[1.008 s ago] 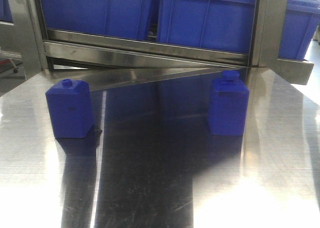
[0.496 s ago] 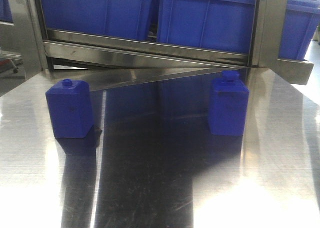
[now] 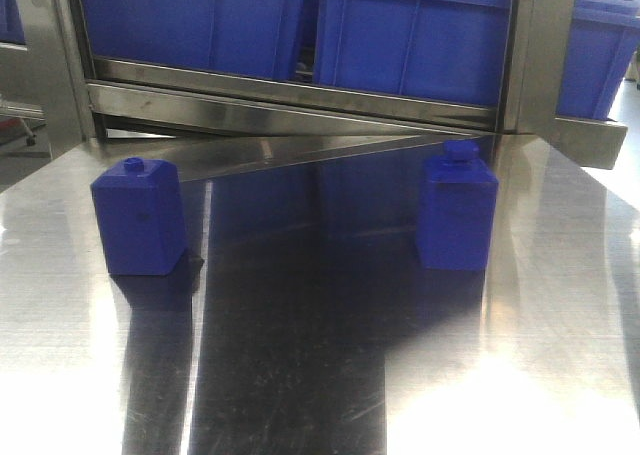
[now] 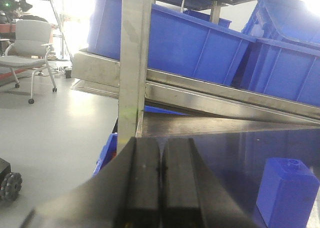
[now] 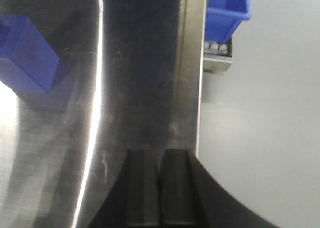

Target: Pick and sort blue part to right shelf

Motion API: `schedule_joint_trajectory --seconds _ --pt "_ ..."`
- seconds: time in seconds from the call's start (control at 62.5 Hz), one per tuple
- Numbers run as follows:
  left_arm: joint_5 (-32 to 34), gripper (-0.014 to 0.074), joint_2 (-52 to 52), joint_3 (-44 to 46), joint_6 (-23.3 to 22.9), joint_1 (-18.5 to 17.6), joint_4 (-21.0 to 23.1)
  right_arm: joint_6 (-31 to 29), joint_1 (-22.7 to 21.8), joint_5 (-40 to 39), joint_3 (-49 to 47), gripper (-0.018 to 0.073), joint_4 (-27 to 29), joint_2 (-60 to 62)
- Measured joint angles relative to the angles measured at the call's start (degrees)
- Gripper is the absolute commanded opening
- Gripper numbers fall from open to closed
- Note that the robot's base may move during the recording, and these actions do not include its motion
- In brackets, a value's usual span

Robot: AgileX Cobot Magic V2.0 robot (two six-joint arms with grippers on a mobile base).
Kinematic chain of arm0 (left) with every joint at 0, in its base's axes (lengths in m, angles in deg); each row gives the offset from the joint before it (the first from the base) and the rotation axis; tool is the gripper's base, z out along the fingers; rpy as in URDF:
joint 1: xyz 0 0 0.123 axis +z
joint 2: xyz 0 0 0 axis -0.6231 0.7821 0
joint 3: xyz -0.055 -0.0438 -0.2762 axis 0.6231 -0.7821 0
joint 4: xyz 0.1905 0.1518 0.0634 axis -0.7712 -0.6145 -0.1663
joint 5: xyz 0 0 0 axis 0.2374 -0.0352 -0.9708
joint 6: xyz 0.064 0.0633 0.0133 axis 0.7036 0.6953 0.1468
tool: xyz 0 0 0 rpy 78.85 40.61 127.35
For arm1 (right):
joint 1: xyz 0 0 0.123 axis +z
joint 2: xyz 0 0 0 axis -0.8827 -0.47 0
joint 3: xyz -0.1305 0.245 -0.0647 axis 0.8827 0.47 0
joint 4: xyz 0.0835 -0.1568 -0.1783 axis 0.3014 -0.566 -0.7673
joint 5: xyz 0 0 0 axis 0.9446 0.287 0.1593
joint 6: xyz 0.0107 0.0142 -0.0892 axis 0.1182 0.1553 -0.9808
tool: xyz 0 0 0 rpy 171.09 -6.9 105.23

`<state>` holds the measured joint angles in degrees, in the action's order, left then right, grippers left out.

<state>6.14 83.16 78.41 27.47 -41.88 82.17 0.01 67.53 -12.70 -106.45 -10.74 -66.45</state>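
Broadly, the steel bench (image 3: pixel 560 355) is filling the whole foreground in front of the shelf rack (image 3: pixel 290 100), its polished top throwing back white glare and dark blue reflections. The rack is standing along the bench's far edge, with an upright post at either end and a slanted steel rail running between them. Two large blue bins (image 3: pixel 190 15) are sitting side by side on the rack just above that rail, and a third bin (image 3: pixel 600 45) is showing beyond the rack's right post. Well off to the left of the rack, an office chair (image 4: pixel 32 52) is standing on the grey floor. The left blue part (image 3: pixel 140 220) is standing upright on the bench in front of the rack's rail, near the left post, a small round knob topping it. The right blue part (image 3: pixel 457 215) is standing upright too, just in front of the rail near the rack's right post, well apart from its twin. The left gripper (image 4: pixel 161 153) is hanging in front of the rack's left post, its jaws pressed together pad against pad, with one blue part standing off to its side. The right gripper (image 5: pixel 160 160) is hovering over the bench's side edge, its jaws likewise pressed together, apart from the blue part lying toward the far corner of its view.
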Motion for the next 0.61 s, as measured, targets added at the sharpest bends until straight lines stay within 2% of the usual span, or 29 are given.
schedule_joint_trajectory --seconds 0.112,0.192,0.272,0.368,0.608 --pt "0.0 0.0123 0.0 0.0 0.0 0.0 0.0 3.22 2.93 0.16 -3.18 0.0134 -0.05 -5.59" --pt "0.0 0.0123 0.0 0.0 0.0 0.0 0.0 5.95 5.16 0.26 -5.17 0.0265 -0.05 -9.48" --pt "0.0 0.0123 0.0 0.0 0.0 0.0 0.0 8.48 7.19 0.5 -7.15 0.0456 -0.16 -12.42" --pt "0.0 0.0123 0.0 0.0 0.0 0.0 0.0 11.29 9.23 2.03 -9.72 0.0637 -0.19 -16.45" --pt "0.0 0.0123 0.0 0.0 0.0 0.0 0.0 16.48 13.74 13.2 -20.32 0.0614 -1.56 -25.83"
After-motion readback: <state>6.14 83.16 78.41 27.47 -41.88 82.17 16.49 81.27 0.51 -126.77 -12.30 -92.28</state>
